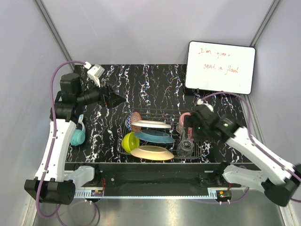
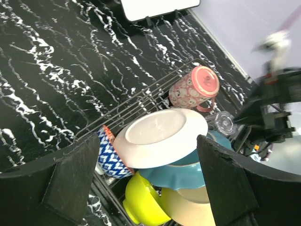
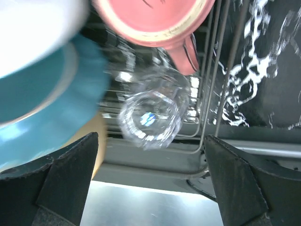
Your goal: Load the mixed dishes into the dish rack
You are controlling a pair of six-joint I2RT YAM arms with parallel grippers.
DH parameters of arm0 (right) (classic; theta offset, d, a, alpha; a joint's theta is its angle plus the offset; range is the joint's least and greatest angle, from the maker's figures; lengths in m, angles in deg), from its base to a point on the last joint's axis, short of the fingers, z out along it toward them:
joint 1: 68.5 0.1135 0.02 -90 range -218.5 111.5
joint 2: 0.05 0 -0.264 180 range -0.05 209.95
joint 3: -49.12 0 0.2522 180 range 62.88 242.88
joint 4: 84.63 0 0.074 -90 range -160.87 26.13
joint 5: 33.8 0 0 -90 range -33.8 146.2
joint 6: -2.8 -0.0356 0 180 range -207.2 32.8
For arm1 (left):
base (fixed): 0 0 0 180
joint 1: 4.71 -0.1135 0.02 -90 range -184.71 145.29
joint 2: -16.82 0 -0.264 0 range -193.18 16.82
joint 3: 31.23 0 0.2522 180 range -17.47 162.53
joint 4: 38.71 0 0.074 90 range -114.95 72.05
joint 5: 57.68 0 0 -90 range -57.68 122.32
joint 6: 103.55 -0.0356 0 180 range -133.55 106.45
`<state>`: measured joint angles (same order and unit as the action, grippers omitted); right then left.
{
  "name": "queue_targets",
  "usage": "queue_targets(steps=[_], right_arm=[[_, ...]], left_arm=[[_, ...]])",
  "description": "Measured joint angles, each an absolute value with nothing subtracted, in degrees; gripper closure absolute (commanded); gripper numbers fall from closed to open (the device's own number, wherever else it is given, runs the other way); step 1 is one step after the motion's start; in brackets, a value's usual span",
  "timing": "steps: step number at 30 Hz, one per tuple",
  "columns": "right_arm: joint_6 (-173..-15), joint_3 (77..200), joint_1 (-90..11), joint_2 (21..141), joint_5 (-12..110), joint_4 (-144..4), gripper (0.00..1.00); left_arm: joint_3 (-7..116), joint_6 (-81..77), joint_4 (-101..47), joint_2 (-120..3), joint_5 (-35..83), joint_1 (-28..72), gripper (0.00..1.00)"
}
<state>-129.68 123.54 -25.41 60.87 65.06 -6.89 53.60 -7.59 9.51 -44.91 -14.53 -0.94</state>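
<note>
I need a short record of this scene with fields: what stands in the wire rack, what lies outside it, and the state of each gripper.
rack: silver wire-grid dish rack on black marbled table
plates in rack: white plate, teal plate, pale orange plate, in a row from back to front
bowls in rack: blue-and-red patterned bowl, yellow-green bowl, left end
cups in rack: pink patterned cup, clear glass, right end
outside rack: teal cup-like object, left; white board with red writing, back right
left gripper: open, empty
right gripper: open, above the glass
</note>
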Motion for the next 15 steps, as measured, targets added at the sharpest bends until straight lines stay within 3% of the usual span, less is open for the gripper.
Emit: queue_targets(steps=[6, 15], right_arm=[[-129.35, 131.69, -25.41, 48.63, 67.38, -3.57, 0.0], [-128.3, 134.73, -25.41, 48.24, 67.14, -2.76, 0.0]], left_arm=[[53.1, -9.43, 10.97, -43.91, -10.94, -0.94, 0.12], [48.38, -11.81, 15.04, -38.09, -3.4, -0.94, 0.11]])
